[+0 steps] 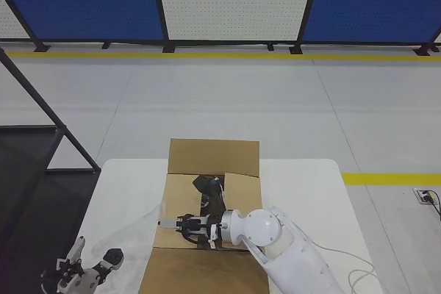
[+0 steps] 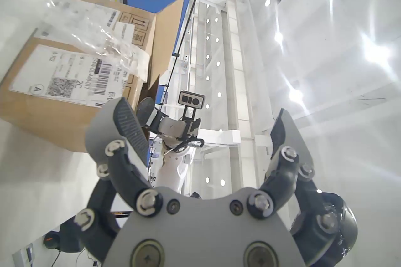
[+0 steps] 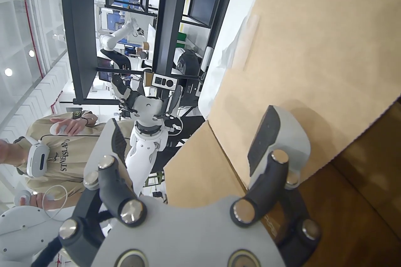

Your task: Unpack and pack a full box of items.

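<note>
Box (image 1: 213, 155) on white table (image 1: 303, 192), blue partitions (image 1: 88, 18)

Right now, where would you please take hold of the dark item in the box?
Grip the dark item by its exposed top, probably coming straight down: it lies low between the box flaps, so cardboard blocks the sides. The open right tool is nearest.

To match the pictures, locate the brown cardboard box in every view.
Top view: brown cardboard box, flaps open, mid white table.
Left wrist view: box beyond the left gripper, labelled wall toward camera.
Right wrist view: its flaps just beyond the right gripper.
Shared landmark: right gripper at the box's open edge.
</note>
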